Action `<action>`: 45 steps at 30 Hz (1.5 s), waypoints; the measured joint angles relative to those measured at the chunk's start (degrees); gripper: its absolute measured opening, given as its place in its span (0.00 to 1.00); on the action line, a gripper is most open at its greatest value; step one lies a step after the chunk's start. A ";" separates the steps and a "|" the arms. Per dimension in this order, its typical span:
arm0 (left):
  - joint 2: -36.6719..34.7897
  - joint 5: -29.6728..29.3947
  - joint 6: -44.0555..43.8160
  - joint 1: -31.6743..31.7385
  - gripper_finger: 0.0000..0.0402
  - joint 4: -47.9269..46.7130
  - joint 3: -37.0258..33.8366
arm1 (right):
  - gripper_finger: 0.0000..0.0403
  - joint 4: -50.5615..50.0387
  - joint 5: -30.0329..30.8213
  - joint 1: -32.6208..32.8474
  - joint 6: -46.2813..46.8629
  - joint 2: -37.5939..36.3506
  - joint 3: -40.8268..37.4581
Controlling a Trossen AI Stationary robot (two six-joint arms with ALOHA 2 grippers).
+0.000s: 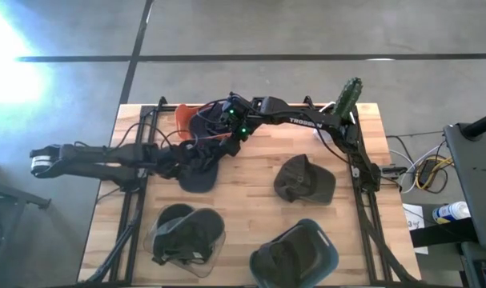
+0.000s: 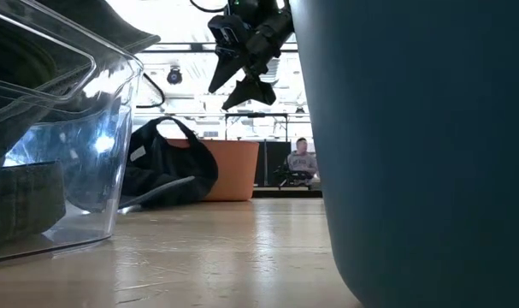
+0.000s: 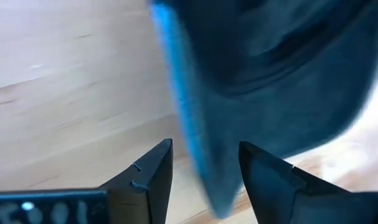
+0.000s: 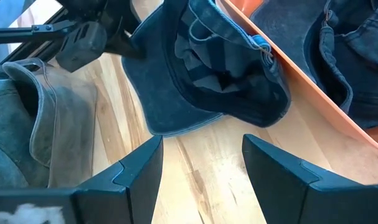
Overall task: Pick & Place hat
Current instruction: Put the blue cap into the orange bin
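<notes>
We counted four caps on the table [image 1: 251,200] in the high view: a dark blue cap [image 1: 201,170] near the middle-left, a grey-green cap [image 1: 304,179] lying loose to the right of centre, one cap [image 1: 182,232] in a clear bin [image 1: 164,250] at the near left, and one [image 1: 281,258] in a teal bin [image 1: 327,254] at the near right. A third container, an orange bin [image 1: 181,117], stood at the far edge; the right wrist view showed more dark denim [image 4: 344,56] inside it, though we could not count pieces there. That made three bins and two arms.

The blue cap lay on the wood, its crown up against the orange bin's wall [image 4: 313,87], brim toward the cap [image 4: 27,124] in the clear bin as the right wrist camera saw it.

The left gripper [image 3: 204,177] stood at the blue cap's brim [image 3: 195,124], jaws apart with the brim edge between the fingers [image 3: 148,177]; we could not tell whether they pressed on it. In the high view that gripper was lost among dark cloth and cables. The right gripper [image 4: 201,168] hung above the bare wood just short of the same cap, jaws part open and holding nothing.

Only the low view showed the room behind: a seated person [image 2: 303,161] far off, and the right gripper [image 2: 246,85] well clear of the tabletop, with the blue cap [image 2: 165,171] slumped against the orange bin [image 2: 229,169].
</notes>
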 joint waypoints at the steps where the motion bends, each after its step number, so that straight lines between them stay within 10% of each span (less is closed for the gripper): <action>1: 0.00 0.03 -0.17 -0.10 0.42 1.59 -0.24 | 0.53 0.00 -0.02 -0.09 0.00 0.00 0.00; 12: -0.07 -1.42 1.00 -0.16 0.03 11.79 0.16 | 0.53 -1.25 -0.04 -0.22 -1.20 0.00 0.00; 21: -4.10 -4.54 1.96 -0.15 0.02 13.01 8.26 | 0.53 -1.06 4.20 -0.77 -5.74 -5.88 -0.04; 32: -7.67 -24.58 -1.43 3.62 0.02 24.55 14.90 | 0.53 2.06 17.18 -2.26 -6.59 -17.48 0.00; 45: 2.15 -13.77 -28.22 11.95 0.02 42.23 5.50 | 0.53 -2.56 13.39 -4.46 1.33 -17.33 -2.35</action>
